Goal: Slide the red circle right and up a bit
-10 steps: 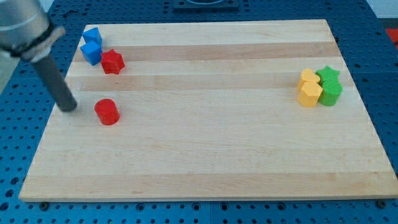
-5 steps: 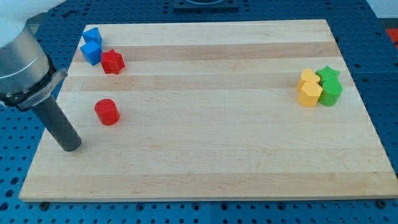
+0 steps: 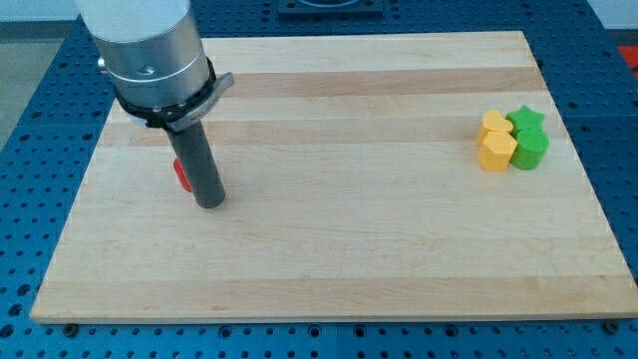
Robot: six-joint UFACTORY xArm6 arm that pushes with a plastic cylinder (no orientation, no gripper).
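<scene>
Wooden board (image 3: 339, 249) filling most of the view, set on a blue perforated table (image 3: 25, 150). Arm's grey cylindrical body (image 3: 145, 45) looming over the board's upper left, hiding whatever lies beneath it. Dark rod (image 3: 197, 160) slanting down from it toward the view's bottom right. My tip (image 3: 210, 202) resting on the board, just to the right of and slightly below the red circle (image 3: 181, 176). Only a thin red sliver of that circle visible at the rod's left edge; touching or not, cannot tell. No claw on this rig, so nothing gripped. Far off at the view's right, a tight cluster: two yellow blocks (image 3: 494, 141), shapes unclear, pressed against a green star (image 3: 526, 121) and another green block (image 3: 531, 150) below it.
</scene>
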